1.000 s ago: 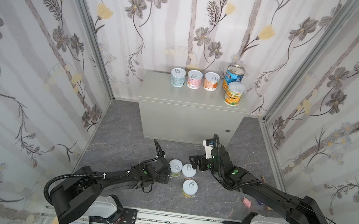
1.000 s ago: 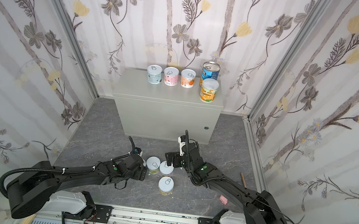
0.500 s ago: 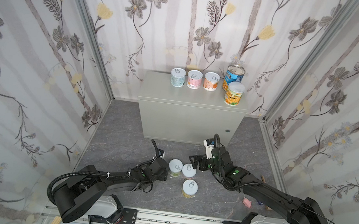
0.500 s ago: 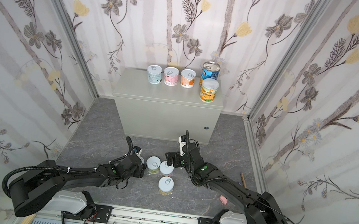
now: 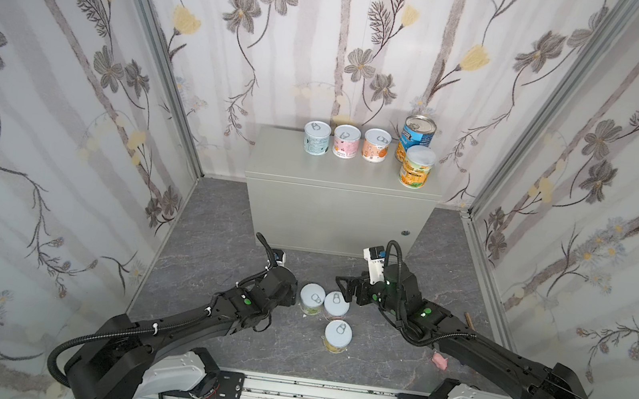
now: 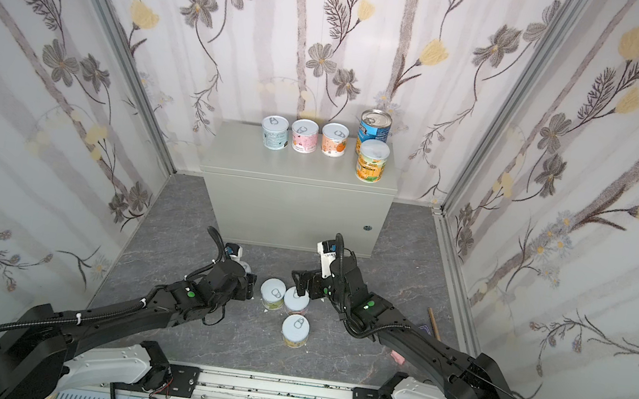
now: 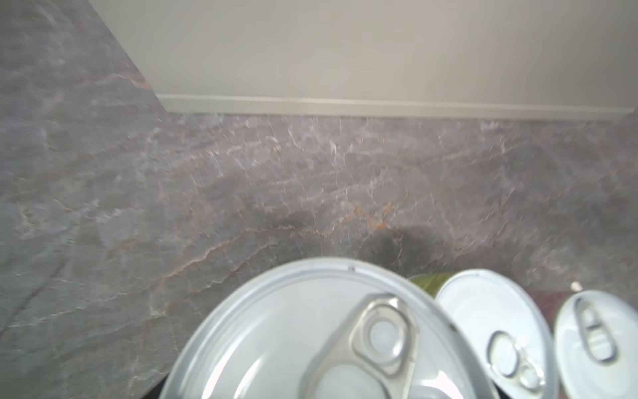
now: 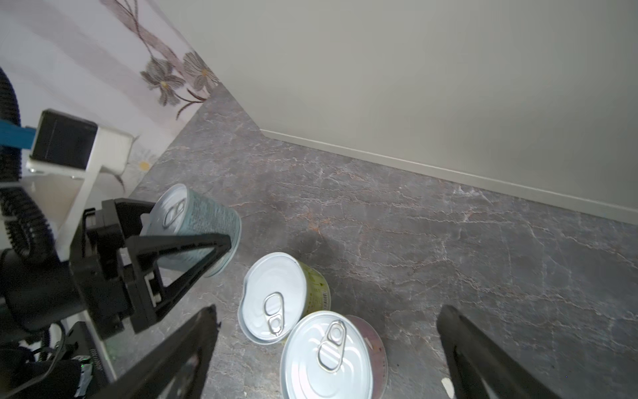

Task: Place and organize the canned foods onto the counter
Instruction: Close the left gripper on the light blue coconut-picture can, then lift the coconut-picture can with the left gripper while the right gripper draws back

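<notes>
My left gripper [image 8: 193, 221] is shut on a short teal-labelled can [image 8: 203, 221] low over the floor; its white pull-tab lid [image 7: 328, 345] fills the left wrist view. Beside it stand a green-labelled can [image 5: 312, 298] and a maroon-labelled can [image 5: 336, 305], with a yellow-labelled can [image 5: 337, 335] nearer the front. My right gripper [image 8: 328, 311] hangs open above the maroon can [image 8: 331, 355]. On the grey counter [image 5: 338, 173] stand a teal can [image 5: 316, 137], a pink can [image 5: 346, 141], an orange can [image 5: 376, 145], a tall blue can [image 5: 417, 136] and an orange-yellow can [image 5: 417, 171].
A small pink scrap [image 5: 440, 361] and a wooden stick [image 5: 470, 319] lie on the dark marbled floor at the right. Flowered walls close in both sides and the back. A metal rail [image 5: 317, 393] runs along the front edge.
My left gripper's jaws have narrowed onto the teal can and it has shifted slightly toward the counter. The right arm has shifted slightly and the three floor cans have not moved.
</notes>
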You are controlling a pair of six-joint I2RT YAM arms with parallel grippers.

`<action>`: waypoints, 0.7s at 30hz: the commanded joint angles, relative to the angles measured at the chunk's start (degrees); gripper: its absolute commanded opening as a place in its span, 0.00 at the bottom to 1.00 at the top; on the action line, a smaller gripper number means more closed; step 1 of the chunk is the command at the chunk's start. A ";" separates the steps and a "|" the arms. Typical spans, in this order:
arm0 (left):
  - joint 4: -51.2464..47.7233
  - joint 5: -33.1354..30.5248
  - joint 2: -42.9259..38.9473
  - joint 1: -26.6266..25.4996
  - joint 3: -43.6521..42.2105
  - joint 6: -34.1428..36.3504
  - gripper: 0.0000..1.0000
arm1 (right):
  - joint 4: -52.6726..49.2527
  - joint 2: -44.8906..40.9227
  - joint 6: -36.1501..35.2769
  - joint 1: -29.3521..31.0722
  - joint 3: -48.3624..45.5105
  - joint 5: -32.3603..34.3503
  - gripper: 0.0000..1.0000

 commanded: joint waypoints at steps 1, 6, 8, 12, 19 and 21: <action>-7.66 -3.83 -2.95 0.82 6.01 -0.74 0.00 | 7.21 -1.98 -3.56 0.13 -0.48 -2.95 1.00; -17.72 -3.32 -4.55 2.32 18.31 -0.21 0.00 | 9.80 -4.27 -6.81 0.07 -1.00 -3.11 1.00; -20.33 -1.12 -3.96 3.07 22.93 1.34 0.00 | 12.12 -5.12 -7.79 0.08 -1.76 -3.56 1.00; -24.07 -0.81 -2.73 3.70 31.79 3.67 0.00 | 19.28 -7.97 -8.72 -0.01 -5.20 -1.50 1.00; -31.64 -3.21 0.02 4.78 45.74 5.32 0.00 | 17.40 -11.11 -9.53 0.05 -5.64 4.12 1.00; -32.53 -3.79 1.16 5.18 48.86 6.68 0.00 | 17.78 -12.02 -9.51 0.03 -6.26 5.17 1.00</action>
